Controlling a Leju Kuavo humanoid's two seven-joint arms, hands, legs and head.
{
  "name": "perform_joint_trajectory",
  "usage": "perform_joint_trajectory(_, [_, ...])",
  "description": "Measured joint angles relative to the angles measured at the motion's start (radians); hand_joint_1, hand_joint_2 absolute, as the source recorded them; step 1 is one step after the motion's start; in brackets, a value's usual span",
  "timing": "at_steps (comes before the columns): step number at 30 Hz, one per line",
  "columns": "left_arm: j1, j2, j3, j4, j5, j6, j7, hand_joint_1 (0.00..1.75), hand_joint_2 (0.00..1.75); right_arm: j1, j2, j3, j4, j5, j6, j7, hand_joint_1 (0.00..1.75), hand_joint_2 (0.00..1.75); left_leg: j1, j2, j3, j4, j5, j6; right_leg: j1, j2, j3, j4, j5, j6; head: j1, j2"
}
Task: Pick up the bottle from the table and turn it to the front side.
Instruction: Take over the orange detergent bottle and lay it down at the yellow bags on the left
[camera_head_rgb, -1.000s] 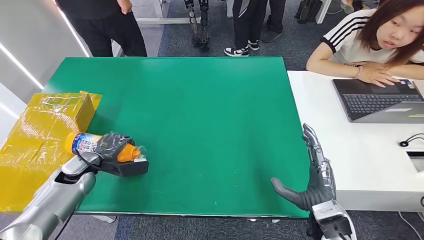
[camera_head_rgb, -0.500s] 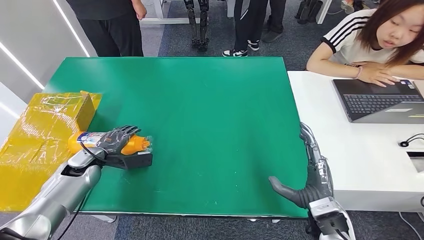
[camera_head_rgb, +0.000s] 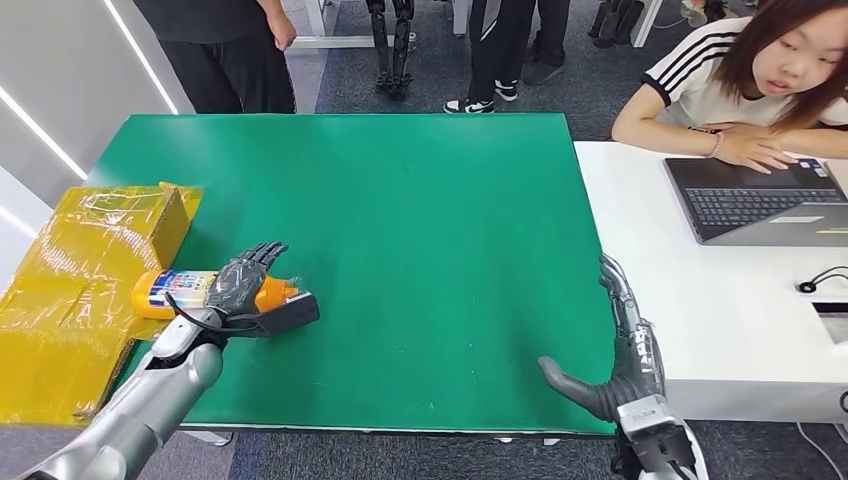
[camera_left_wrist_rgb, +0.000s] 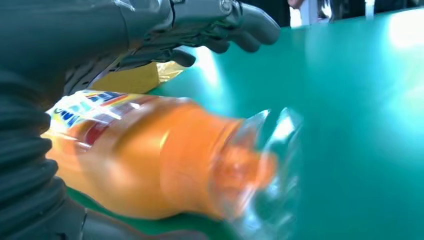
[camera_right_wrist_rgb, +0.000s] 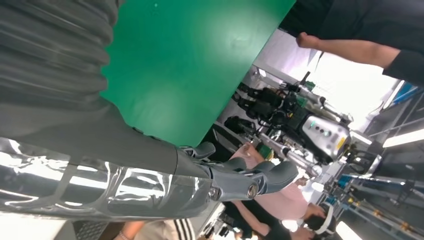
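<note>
An orange bottle (camera_head_rgb: 170, 291) with a blue and white label lies on its side at the left edge of the green table (camera_head_rgb: 420, 200), its cap end pointing right. My left hand (camera_head_rgb: 248, 288) sits over its neck with the fingers stretched out flat above it and the thumb low on the table beside the cap. In the left wrist view the bottle (camera_left_wrist_rgb: 150, 165) lies under the spread fingers (camera_left_wrist_rgb: 220, 30), and its cap end is blurred. My right hand (camera_head_rgb: 625, 350) is open at the table's front right corner, holding nothing.
A yellow taped cardboard box (camera_head_rgb: 90, 260) stands just left of the bottle. A white table (camera_head_rgb: 700, 300) on the right carries a laptop (camera_head_rgb: 760, 200), with a person leaning on it. People stand beyond the far edge.
My left hand has risen a little and shifted slightly right. Its fingers have uncurled from the bottle and now lie stretched above it. The right hand has barely moved.
</note>
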Motion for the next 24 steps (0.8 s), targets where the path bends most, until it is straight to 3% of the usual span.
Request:
perform_joint_trajectory(6, [0.151, -0.098, 0.124, -0.234, 0.327, 0.221, -0.236, 0.00, 1.75, -0.011, 0.001, 0.029, 0.034, -0.015, -0.006, 0.008, 0.00, 1.75, 0.000, 0.000, 0.000, 0.000, -0.002, 0.001, 0.000, 0.000, 0.000, -0.001, -0.001, 0.001, 0.000, 0.000])
perform_joint_trajectory(8, [0.204, -0.140, 0.149, -0.330, 0.303, 0.293, -0.289, 0.00, 1.75, -0.017, 0.007, 0.047, 0.055, -0.019, -0.014, 0.001, 0.00, 1.75, 0.000, 0.000, 0.000, 0.000, -0.002, 0.002, 0.000, 0.000, 0.000, -0.001, -0.001, 0.001, 0.000, 0.000])
perform_joint_trajectory(11, [0.266, -0.204, 0.174, -0.457, 0.254, 0.328, -0.311, 0.00, 1.75, -0.026, 0.027, 0.075, 0.079, -0.018, -0.021, -0.004, 0.00, 1.75, 0.000, 0.000, -0.001, 0.000, -0.003, 0.002, 0.000, 0.000, 0.000, -0.001, -0.002, 0.002, 0.000, 0.000])
perform_joint_trajectory(17, [0.299, -0.265, 0.169, -0.574, 0.350, 0.306, -0.295, 0.00, 1.75, -0.045, 0.056, 0.114, 0.112, -0.028, -0.021, -0.002, 0.00, 1.75, 0.000, 0.000, 0.000, 0.000, -0.003, 0.002, 0.000, -0.001, 0.000, -0.001, -0.002, 0.002, 0.000, 0.000])
perform_joint_trajectory(24, [0.294, -0.284, 0.066, -0.634, 0.547, 0.051, -0.212, 0.00, 1.75, -0.048, 0.076, 0.146, 0.146, -0.073, -0.036, -0.011, 0.00, 1.75, 0.000, 0.000, 0.000, 0.000, -0.002, 0.002, 0.000, 0.000, 0.000, 0.000, -0.002, 0.002, 0.000, 0.000])
